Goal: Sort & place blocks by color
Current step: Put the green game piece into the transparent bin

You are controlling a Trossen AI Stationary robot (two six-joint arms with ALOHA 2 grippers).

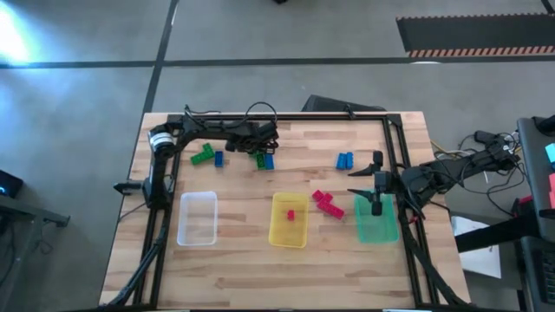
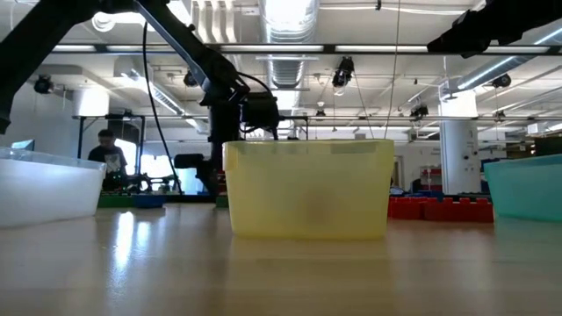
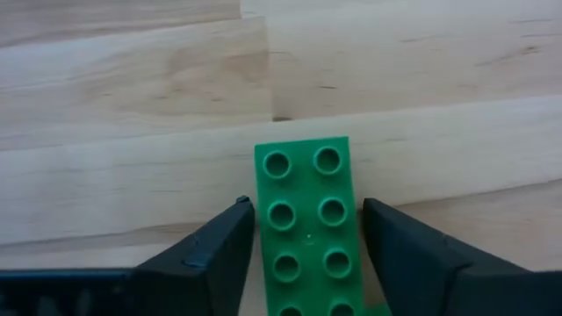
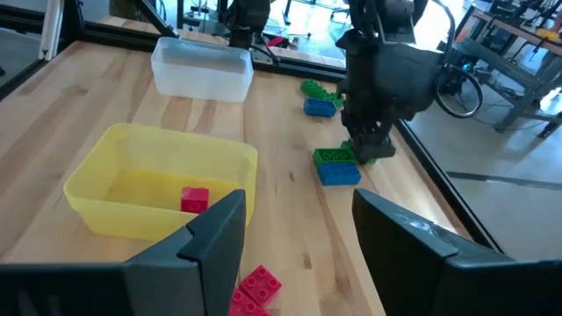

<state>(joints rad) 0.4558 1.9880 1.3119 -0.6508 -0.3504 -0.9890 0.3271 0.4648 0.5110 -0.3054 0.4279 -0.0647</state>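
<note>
Left gripper (image 3: 307,254) is down at the table's far edge, fingers straddling a green block (image 3: 309,219), not yet clamped. Pickup step: squeeze, lift, carry to a tray. Right gripper (image 4: 294,237) waits open over the teal tray (image 1: 377,227).

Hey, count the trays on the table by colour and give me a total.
Clear tray: 1
Yellow tray: 1
Teal tray: 1
Total: 3

Green block (image 3: 309,230), yellow tray (image 1: 289,219), teal tray (image 1: 378,227), pale wood table (image 1: 347,269).
</note>
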